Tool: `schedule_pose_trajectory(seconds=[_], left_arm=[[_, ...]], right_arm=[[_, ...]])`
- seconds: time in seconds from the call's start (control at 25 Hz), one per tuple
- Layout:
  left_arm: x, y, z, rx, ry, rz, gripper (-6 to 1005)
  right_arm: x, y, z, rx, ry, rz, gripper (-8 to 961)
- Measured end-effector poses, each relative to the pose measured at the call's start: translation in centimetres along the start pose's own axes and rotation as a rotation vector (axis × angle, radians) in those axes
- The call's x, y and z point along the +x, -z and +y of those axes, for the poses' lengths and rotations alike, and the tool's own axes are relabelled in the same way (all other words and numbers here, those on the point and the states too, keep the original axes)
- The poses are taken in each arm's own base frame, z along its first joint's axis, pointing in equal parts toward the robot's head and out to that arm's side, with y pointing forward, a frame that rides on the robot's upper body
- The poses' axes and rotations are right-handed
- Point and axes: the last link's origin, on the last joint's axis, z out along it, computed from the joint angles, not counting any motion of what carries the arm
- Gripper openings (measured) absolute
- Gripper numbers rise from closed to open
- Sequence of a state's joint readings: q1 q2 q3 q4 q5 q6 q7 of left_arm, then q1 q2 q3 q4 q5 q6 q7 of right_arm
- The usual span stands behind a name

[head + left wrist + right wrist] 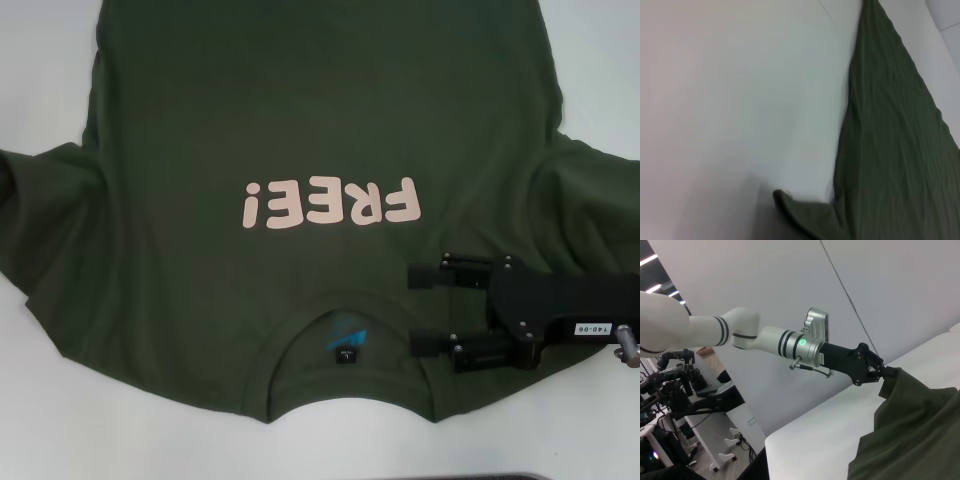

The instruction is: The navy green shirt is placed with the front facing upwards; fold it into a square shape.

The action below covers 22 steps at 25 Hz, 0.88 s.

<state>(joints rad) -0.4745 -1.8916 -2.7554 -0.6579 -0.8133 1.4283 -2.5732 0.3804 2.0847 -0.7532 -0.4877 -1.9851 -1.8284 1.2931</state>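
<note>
Head camera looks steeply down, close; both wrist cameras share the shirt [300,120].

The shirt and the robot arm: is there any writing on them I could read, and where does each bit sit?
"FREE!" in cream letters on the chest of the navy green shirt, upside down in the head view.
"140-06" on a small white sticker on the right gripper, also upside down.
The neck label inside the collar carries a tiny mark, too small to read.
The left gripper, seen in the right wrist view, shows no readable text.
</note>
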Motion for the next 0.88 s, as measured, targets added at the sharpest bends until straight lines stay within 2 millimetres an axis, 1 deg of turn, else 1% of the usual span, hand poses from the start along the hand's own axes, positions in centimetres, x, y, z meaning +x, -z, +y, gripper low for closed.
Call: schedule_pose_trajectory(seconds=[0.16,0.28,0.48,0.6,0.72,0.88], left_arm=[[0.3,0.4,0.1,-0.003,0.003,0.011,19],[0.0,0.4,0.5,-0.027,0.004,-0.011,19],[-1.0,-0.2,2.1,-0.137,0.007,-0.055,20],[-1.4,-1.0,3.4,-0.208,0.005,-0.068,20],[-1.9,-2.1,4.4,-0.243,0.001,-0.089,19],[-2.7,-3.9,5.0,-0.254,0.020,-0.094,19]], right_arm=[[0.0,0.0,0.0,0.000,0.000,0.000,911],[0.0,0.0,0.0,0.000,0.000,0.001,911],[0.0,-0.1,0.0,-0.002,-0.001,0.001,911],[0.0,-0.1,0.0,-0.002,-0.001,0.001,912],[0.1,-0.1,0.0,-0.001,-0.004,0.001,912],[0.2,-0.1,-0.1,0.009,-0.009,0.002,912]])
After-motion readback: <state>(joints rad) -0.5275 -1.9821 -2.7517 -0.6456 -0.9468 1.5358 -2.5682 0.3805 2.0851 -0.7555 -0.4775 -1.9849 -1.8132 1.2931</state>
